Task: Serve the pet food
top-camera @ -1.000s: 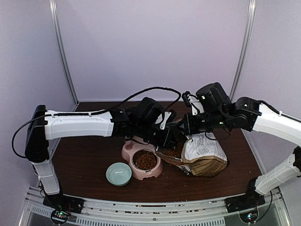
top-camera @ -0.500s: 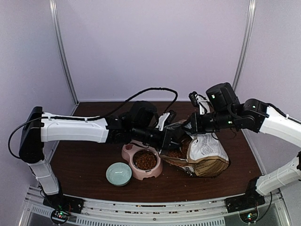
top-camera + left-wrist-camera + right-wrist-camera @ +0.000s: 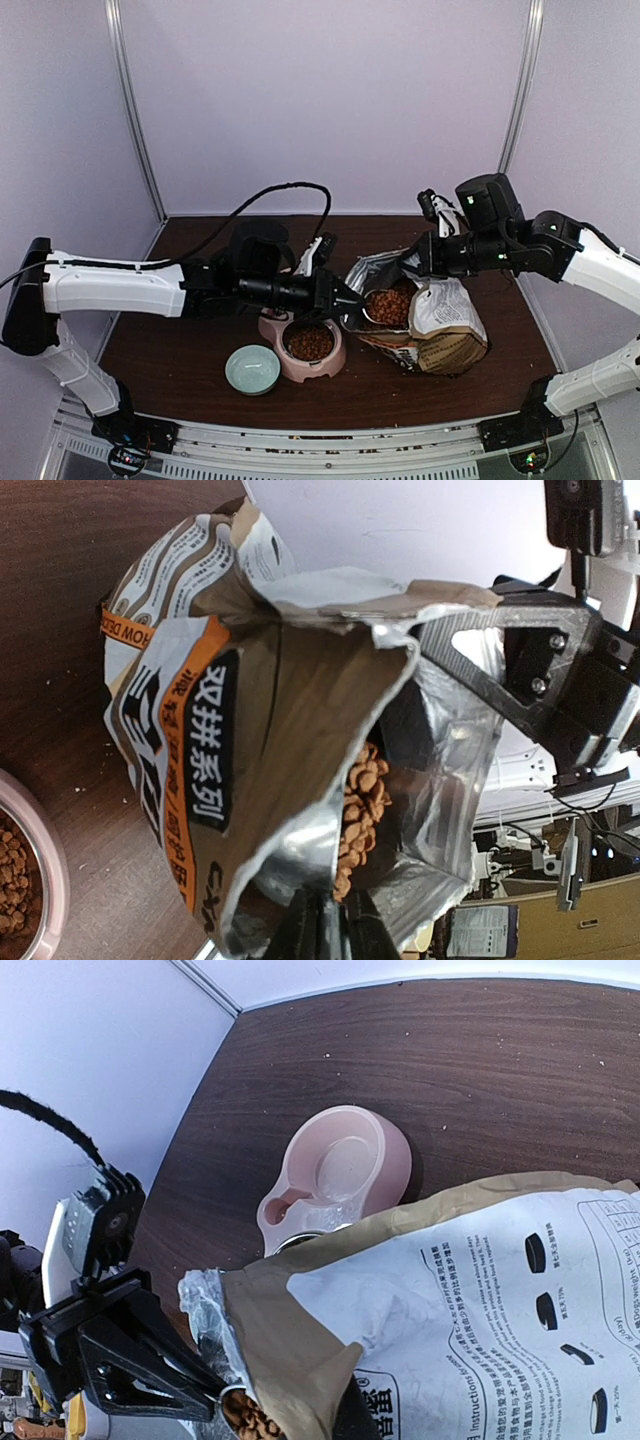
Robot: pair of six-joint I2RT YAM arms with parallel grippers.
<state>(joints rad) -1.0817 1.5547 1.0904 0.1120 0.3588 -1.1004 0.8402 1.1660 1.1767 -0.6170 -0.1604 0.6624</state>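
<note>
Reddish kibble (image 3: 390, 307); one bag (image 3: 445, 325); one pink bowl (image 3: 388, 1163); left hand (image 3: 351, 307) seemingly pinching scoop.

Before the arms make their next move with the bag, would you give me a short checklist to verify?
1. The left gripper is shut on the scoop at its handle: ok.
2. The right gripper is shut on the bag's rim: ok.
3. Bag mouth open, pet food exposed inside: ok.
4. Mouth above the pink bowl: not ok, it sits beside the bowl, toward the right.
5. Room left in the bowl's food side: cannot tell; it already holds pet food.
</note>
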